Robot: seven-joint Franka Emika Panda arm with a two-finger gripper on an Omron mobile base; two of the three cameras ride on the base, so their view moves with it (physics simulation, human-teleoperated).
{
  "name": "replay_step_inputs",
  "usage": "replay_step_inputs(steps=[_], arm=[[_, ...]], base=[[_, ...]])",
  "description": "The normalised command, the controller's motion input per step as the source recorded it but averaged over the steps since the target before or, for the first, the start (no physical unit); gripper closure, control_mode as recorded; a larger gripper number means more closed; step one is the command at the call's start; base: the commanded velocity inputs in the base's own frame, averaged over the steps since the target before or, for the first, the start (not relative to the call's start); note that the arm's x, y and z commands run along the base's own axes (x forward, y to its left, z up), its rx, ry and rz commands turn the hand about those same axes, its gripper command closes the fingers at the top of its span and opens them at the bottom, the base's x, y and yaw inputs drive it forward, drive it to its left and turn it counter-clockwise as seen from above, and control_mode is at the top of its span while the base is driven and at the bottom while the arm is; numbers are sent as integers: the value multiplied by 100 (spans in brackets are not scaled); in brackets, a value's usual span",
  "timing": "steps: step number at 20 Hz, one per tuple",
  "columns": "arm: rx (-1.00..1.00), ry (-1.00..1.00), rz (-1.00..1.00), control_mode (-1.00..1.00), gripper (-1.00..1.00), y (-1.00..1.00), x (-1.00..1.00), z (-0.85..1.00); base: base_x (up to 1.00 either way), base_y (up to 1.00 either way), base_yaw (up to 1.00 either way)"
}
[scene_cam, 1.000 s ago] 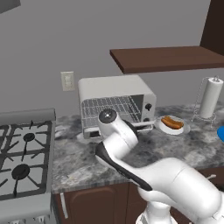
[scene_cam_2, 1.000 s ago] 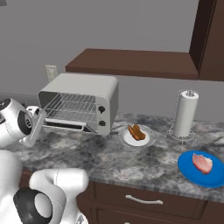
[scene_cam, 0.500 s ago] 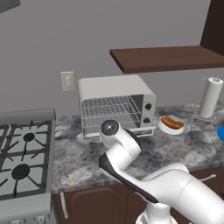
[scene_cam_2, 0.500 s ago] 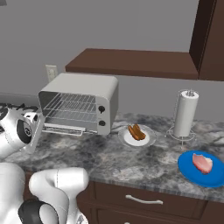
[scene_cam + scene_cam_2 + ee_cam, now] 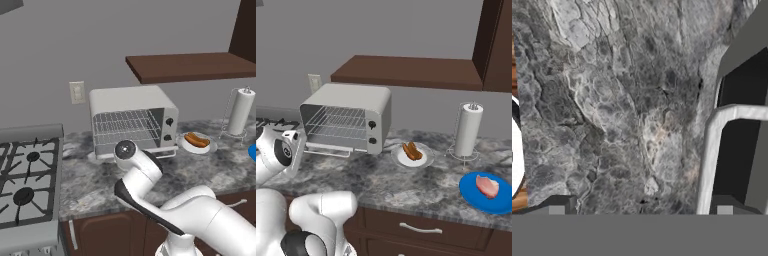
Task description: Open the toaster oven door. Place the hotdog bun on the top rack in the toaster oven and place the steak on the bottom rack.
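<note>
Gripper (image 5: 640,210): jaws apart, nothing between them; it looks down on the grey marbled desk (image 5: 627,100), with the door's pale bar handle (image 5: 709,150) just beside one fingertip (image 5: 724,207).

Door (image 5: 326,148): dropped most of the way open in front of the oven, its outer edge still raised off the desk; dark glass and pale frame show at the edge of the hand view.

Oven (image 5: 132,120): white-grey box at the back of the desk, two dark knobs on its right front, cavity open. Two wire racks inside, top rack (image 5: 122,121) above bottom rack (image 5: 125,136); both bare.

Bun (image 5: 412,150): tan with an orange-red sausage, lying on a white dish (image 5: 404,159) on the desk, just to the right of the oven.

Steak (image 5: 487,185): pink-red slab on a blue plate (image 5: 471,194), near the desk's front edge, well apart from the oven.

Paper towel roll (image 5: 467,129): upright on a wire stand, behind the blue plate.

Stove (image 5: 25,185): black grates, left of the oven.

Shelf (image 5: 406,71): dark wood, on the wall above the oven.

Wall outlet (image 5: 77,92): pale, left of the oven.
</note>
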Motion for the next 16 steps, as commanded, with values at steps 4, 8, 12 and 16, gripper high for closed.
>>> replay_step_inputs(steps=[4, 8, 12, 16], arm=[[-3, 1, -26, -100, -100, 30, -44, 43], [-3, -2, -40, -100, -100, 29, -38, 42], [-5, -9, -36, -100, -100, 28, -38, 49], [-4, -17, -19, -100, -100, 25, -43, 59]], base=[[0, 0, 0], [0, 0, 0], [0, 0, 0], [0, 0, 0]])
